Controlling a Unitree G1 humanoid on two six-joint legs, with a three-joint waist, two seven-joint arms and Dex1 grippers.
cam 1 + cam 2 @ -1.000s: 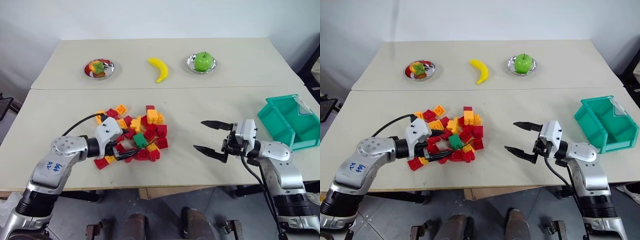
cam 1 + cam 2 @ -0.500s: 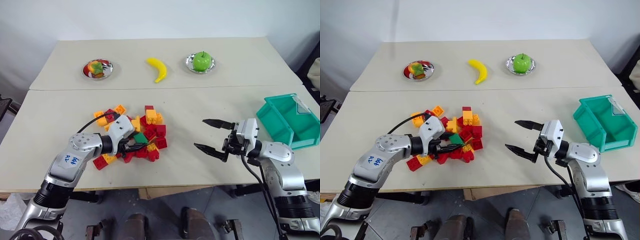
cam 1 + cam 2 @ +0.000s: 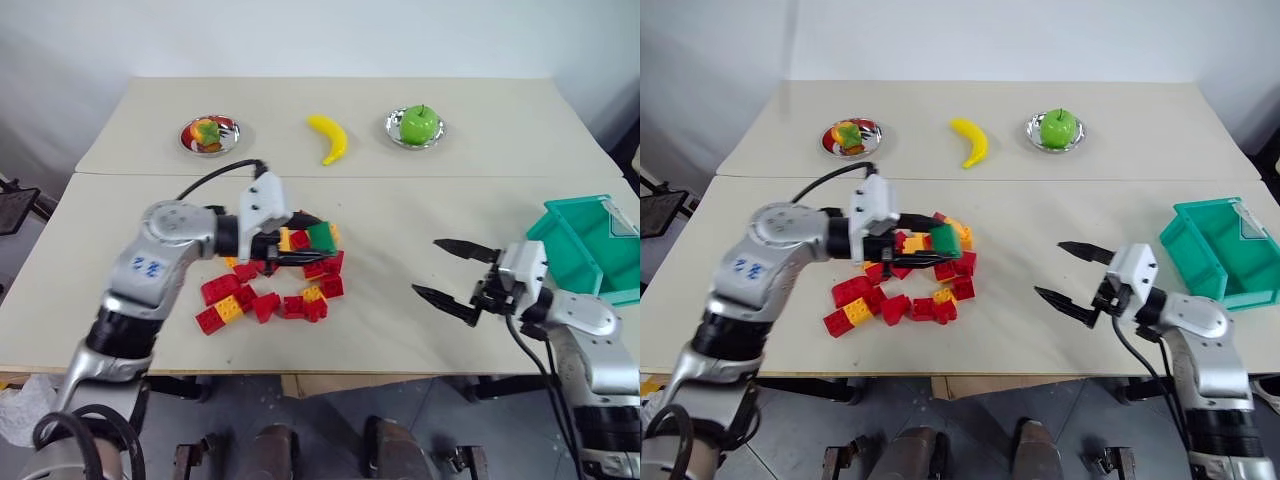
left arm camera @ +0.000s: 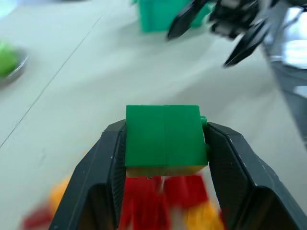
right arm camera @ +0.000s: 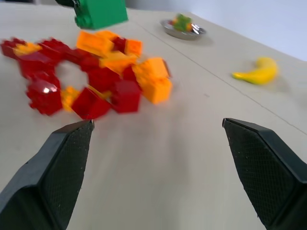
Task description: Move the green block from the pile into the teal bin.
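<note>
Green plastic, studded, the green block (image 4: 163, 136) sits clamped between the two black fingers (image 4: 108, 163) of the left gripper (image 3: 305, 248), one finger pressed on each side of it. It is held up above the pile (image 3: 275, 285), over the pile's far right part, clear of the bricks below. The pile (red, yellow and orange bricks, loosely heaped) lies on the near table (image 3: 380, 330) left of its middle, closer to the front edge than to the seam with the far table.

Right of the pile, well apart from it, the right gripper (image 3: 450, 272) hangs above the near table with its two fingers spread wide and nothing between them; its tips point toward the pile. The teal bin (image 3: 590, 250) stands at the right edge of the near table, just beyond the right arm, tilted a little to that edge.

On the far table a silver dish (image 3: 210, 135) with small coloured pieces stands toward the left, a yellow banana (image 3: 330, 138) lies near the middle, and a green apple (image 3: 418, 123) rests in a second silver dish (image 3: 436, 133) to the right.
</note>
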